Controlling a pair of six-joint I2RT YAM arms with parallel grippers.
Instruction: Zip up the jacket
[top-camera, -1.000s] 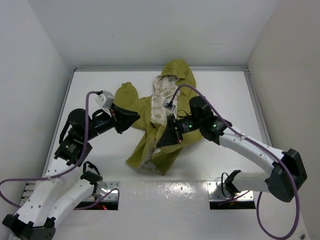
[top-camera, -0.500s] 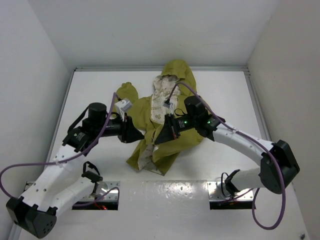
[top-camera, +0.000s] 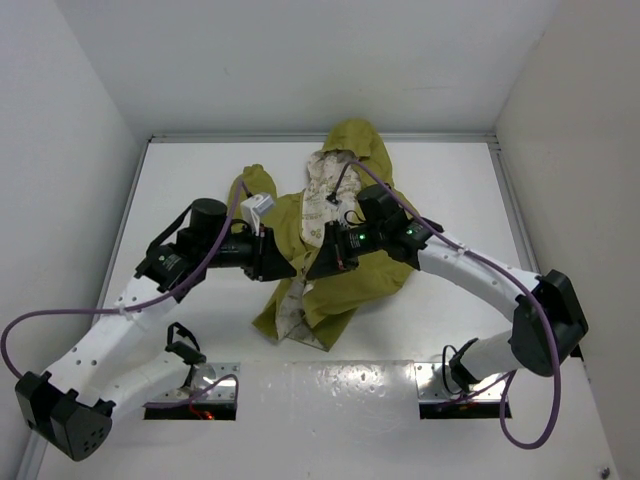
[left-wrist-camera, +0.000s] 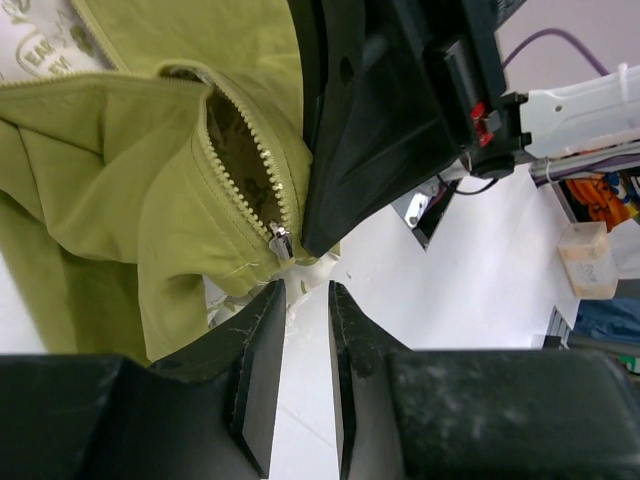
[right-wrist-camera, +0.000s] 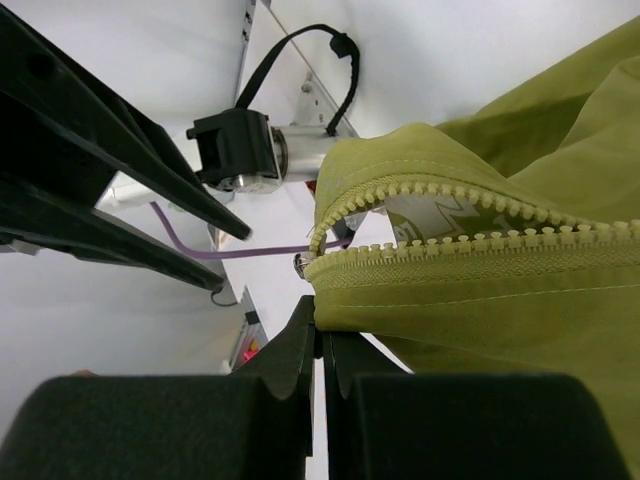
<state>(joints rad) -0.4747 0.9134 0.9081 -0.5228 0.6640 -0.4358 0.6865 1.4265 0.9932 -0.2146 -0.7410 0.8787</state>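
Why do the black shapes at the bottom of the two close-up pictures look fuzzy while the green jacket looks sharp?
Left wrist view: the left gripper sits nearest the lens, so its base is soft, while the jacket and its zipper teeth are crisp. Right wrist view: likewise, the right gripper blurs and the fabric is sharp. Top external view: evenly lit, soft shadows, all in focus.

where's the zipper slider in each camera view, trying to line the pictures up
Top external: not discernible, hidden where left gripper and right gripper meet on the jacket.
Left wrist: zipper slider at centre, just above the fingertips.
Right wrist: left of centre, at the teeth's end.
Shared landmark: the jacket's olive front edge.
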